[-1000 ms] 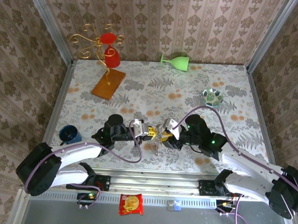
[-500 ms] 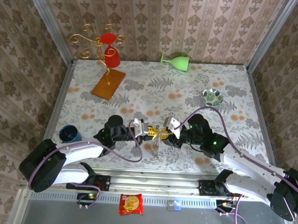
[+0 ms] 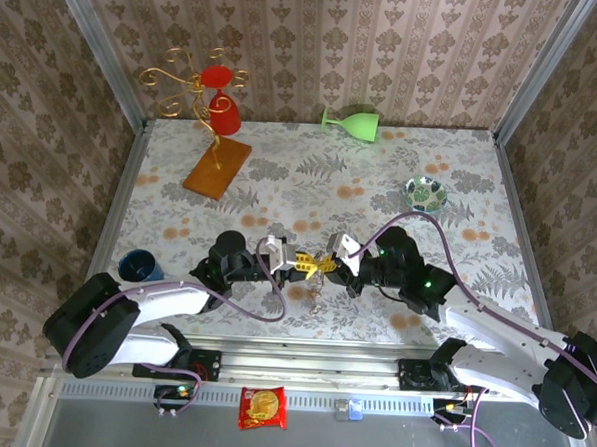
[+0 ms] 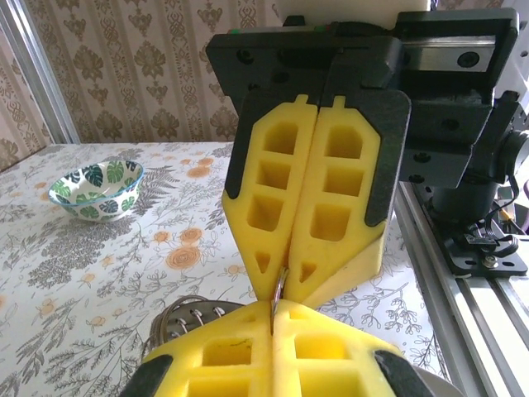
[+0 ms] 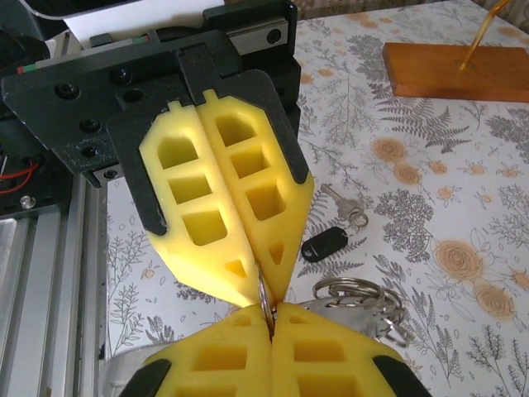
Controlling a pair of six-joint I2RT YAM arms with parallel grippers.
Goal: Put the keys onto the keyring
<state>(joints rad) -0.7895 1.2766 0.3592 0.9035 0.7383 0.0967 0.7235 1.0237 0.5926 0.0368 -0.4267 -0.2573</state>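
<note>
My left gripper (image 4: 273, 313) and right gripper (image 5: 271, 318) both pinch the keyring (image 5: 347, 289); a black-headed key (image 5: 324, 245) lies just beyond them, not yet threaded

No text, number or brand I can read anywhere. The red snack packet (image 3: 264, 407) lying in front of my arm bases has print and a picture on its face, but it's too small to make out. The little blue thing (image 3: 348, 409) beside it is just a blur. The black key tag (image 5: 324, 245) on the table shows a plain face from my right wrist camera.
</note>
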